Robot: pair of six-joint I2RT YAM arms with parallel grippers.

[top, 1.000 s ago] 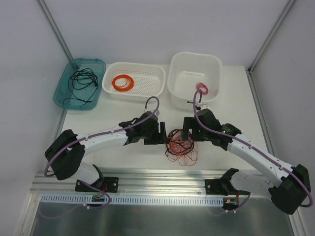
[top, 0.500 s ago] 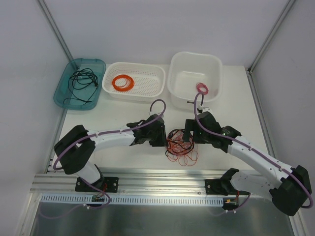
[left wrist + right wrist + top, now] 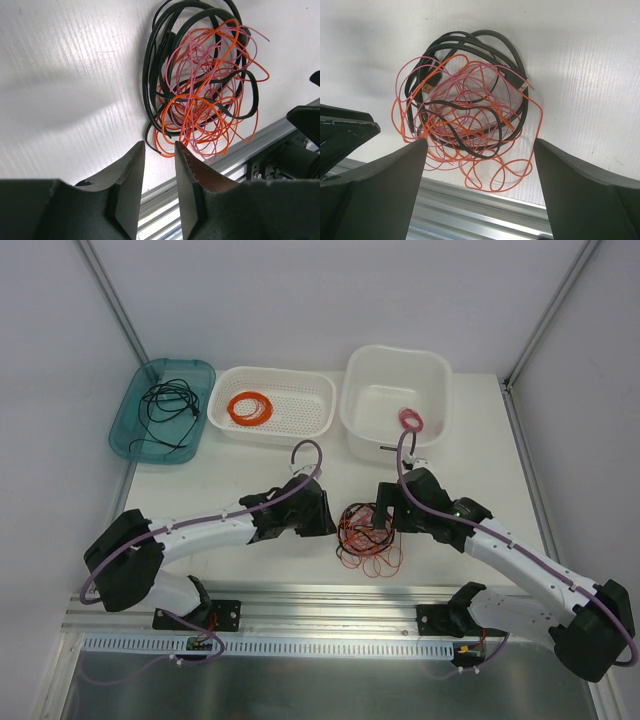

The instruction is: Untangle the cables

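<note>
The cables (image 3: 368, 537) lie as a loose tangle of black, orange and pink wires on the white table near its front edge. They also fill the upper right of the left wrist view (image 3: 200, 90) and the middle of the right wrist view (image 3: 465, 120). My left gripper (image 3: 322, 521) sits just left of the tangle, its jaws only a narrow gap apart (image 3: 160, 150) with nothing between them. My right gripper (image 3: 384, 516) hovers over the tangle's far right side. It is wide open (image 3: 480, 142) with the wires lying below and between its fingers, untouched.
At the back stand a teal tray (image 3: 128, 430) holding a black cable, a white perforated basket (image 3: 300, 420) with a neat orange coil (image 3: 248, 407), and a white tub (image 3: 370, 425) with a small pink coil (image 3: 410, 420). An aluminium rail (image 3: 330, 598) runs just in front of the tangle.
The left arm has shifted and its gripper is still just left of the tangle, jaws narrower than before. The right gripper and the tangle have barely moved.
</note>
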